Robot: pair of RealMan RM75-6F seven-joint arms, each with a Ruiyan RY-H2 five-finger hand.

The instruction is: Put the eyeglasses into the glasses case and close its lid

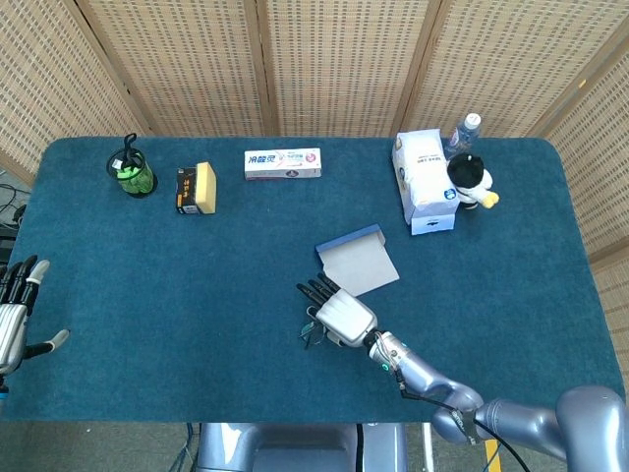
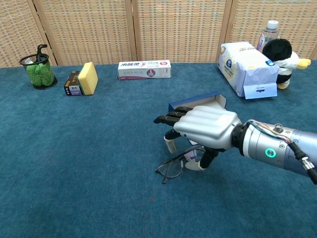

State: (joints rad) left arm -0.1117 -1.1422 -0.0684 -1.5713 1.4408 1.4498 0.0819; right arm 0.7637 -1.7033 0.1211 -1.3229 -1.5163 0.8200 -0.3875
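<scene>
While the right hand [image 2: 208, 129] hovers over the eyeglasses [image 2: 174, 165] at lower centre, fingers [image 2: 168, 119] spread and gripping nothing, the glasses case [image 1: 358, 261] lies open just behind. Left hand [image 1: 12, 317] open at left edge.

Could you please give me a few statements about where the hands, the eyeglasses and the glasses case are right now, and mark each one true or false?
1. The right hand hovers over the eyeglasses with its fingers spread. True.
2. The eyeglasses already lie inside the glasses case. False: they lie on the table, in front of the case.
3. The glasses case is open. True.
4. The left hand is holding the glasses case. False: it is at the table's left edge, far from the case, holding nothing.
5. The toothpaste box stands on top of the tissue pack. False: it lies on the table near the far edge, apart from the pack.
</scene>
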